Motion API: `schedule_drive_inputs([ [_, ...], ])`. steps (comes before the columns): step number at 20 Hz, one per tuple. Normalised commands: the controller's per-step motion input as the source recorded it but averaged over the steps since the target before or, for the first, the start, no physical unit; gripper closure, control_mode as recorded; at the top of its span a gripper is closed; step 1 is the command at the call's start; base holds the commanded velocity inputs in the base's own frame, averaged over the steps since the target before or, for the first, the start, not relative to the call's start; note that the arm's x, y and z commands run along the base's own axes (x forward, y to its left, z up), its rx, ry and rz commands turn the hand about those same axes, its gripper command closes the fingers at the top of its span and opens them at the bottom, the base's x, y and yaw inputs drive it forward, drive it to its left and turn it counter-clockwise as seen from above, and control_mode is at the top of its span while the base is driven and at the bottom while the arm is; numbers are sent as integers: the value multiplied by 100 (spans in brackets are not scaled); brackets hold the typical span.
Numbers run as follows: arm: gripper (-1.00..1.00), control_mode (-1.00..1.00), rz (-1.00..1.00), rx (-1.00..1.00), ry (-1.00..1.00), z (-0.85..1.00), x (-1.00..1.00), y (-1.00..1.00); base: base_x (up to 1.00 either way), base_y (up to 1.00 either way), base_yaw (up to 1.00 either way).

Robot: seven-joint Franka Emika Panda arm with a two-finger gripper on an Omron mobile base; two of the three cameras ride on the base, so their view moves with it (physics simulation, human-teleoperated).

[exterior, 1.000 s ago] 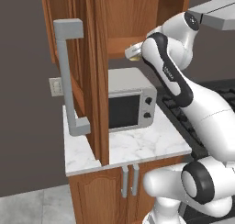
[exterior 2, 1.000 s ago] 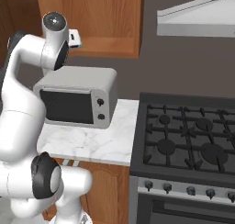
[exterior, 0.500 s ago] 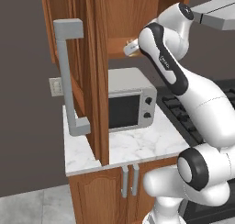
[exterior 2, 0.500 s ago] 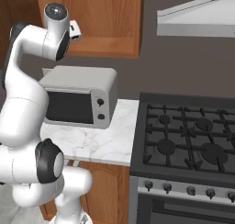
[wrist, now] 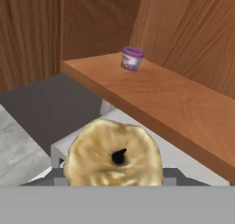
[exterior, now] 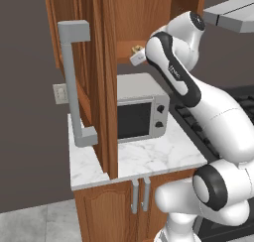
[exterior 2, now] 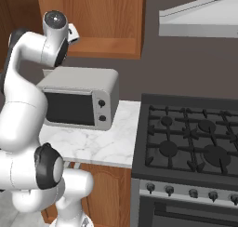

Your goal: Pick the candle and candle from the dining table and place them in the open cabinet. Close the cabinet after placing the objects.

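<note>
A stubby golden-yellow candle (wrist: 112, 159) with a black wick sits at the bottom of the hand view, and it hides my fingertips. My gripper (exterior: 135, 56) is shut on the candle (exterior: 134, 49) just in front of the cabinet (exterior: 144, 18), level with its lower shelf (wrist: 160, 99). The cabinet's door (exterior: 96, 62) stands wide open, its long grey bar handle (exterior: 72, 87) facing out. From the right side the gripper (exterior 2: 74, 34) sits against the cabinet's open front. The dining table is out of view.
A small purple-lidded jar (wrist: 131, 58) stands on the shelf near the back. A silver microwave (exterior: 139, 107) sits on the marble counter (exterior: 149, 156) right under the cabinet. A black stove (exterior 2: 190, 137) and grey range hood (exterior 2: 200, 21) are to the right.
The arm has straightened upward and its hand has shifted left, toward the cabinet opening, with the candle still in it. The cabinet door has not moved.
</note>
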Motion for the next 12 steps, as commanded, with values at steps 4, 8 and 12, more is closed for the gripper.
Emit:
schedule_drive_inputs([
  [4, 100, -100, 0, 0, -4, -12, 18, 9, 0, 0, 0],
  [8, 100, -100, 0, 1, 1, -10, 44, 3, 0, 0, 0],
  [12, 100, -100, 0, 5, 11, -8, 62, 0, 0, 0, 0],
])
